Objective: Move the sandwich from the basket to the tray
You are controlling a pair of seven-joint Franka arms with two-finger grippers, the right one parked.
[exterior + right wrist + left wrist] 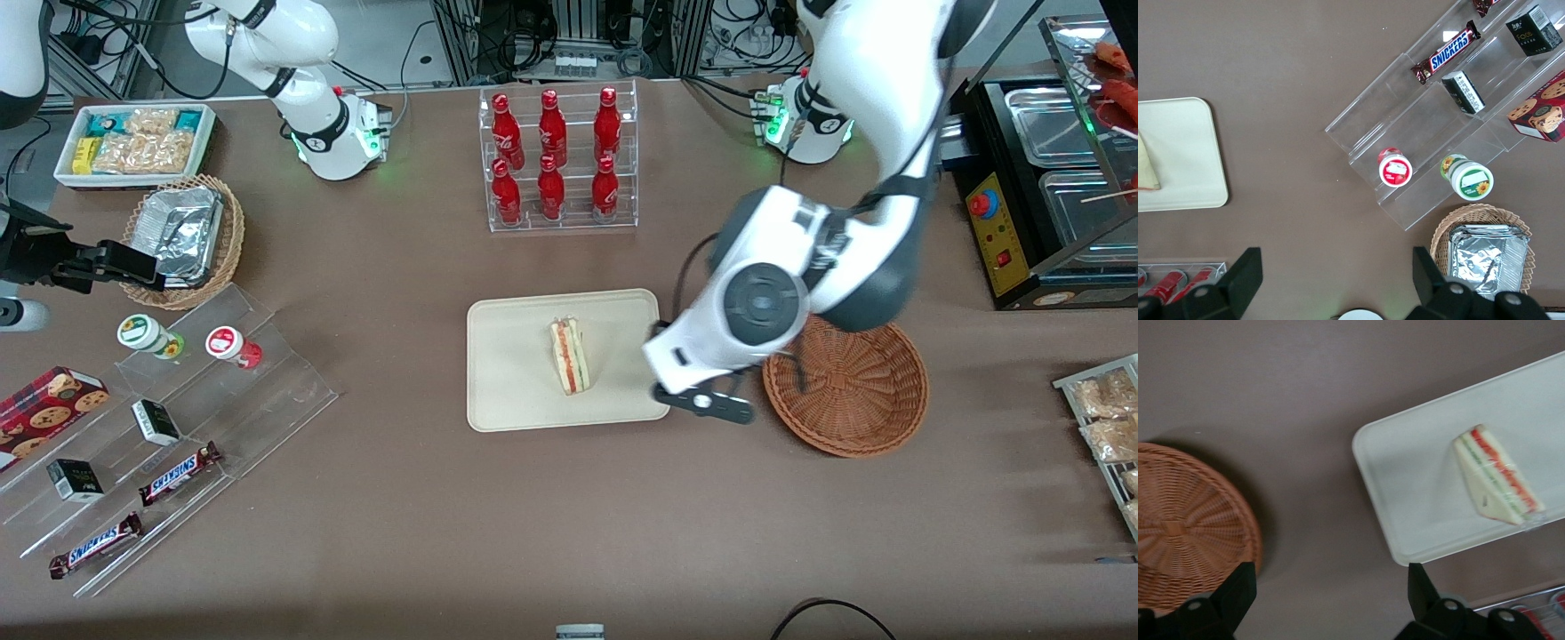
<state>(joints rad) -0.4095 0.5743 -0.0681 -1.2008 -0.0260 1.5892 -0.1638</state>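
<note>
The sandwich [569, 357] [1498, 477], a pale bread wedge with a red and green stripe, lies on the cream tray [516, 391] [1418, 467] in the middle of the table. Beside the tray, toward the working arm's end, sits the reddish-brown wicker basket [853, 391] [1185, 520], with nothing showing in it. My gripper [702, 396] [1331, 593] hovers over the bare table between tray and basket. It is open, with nothing between its fingers [1238, 587].
A clear rack of red bottles [558, 160] stands farther from the front camera than the tray. A stepped acrylic shelf [178, 418] with candy bars, a tan basket with foil [187, 236] and a white snack bin [133, 142] lie toward the parked arm's end. A food warmer [1049, 196] stands at the working arm's end.
</note>
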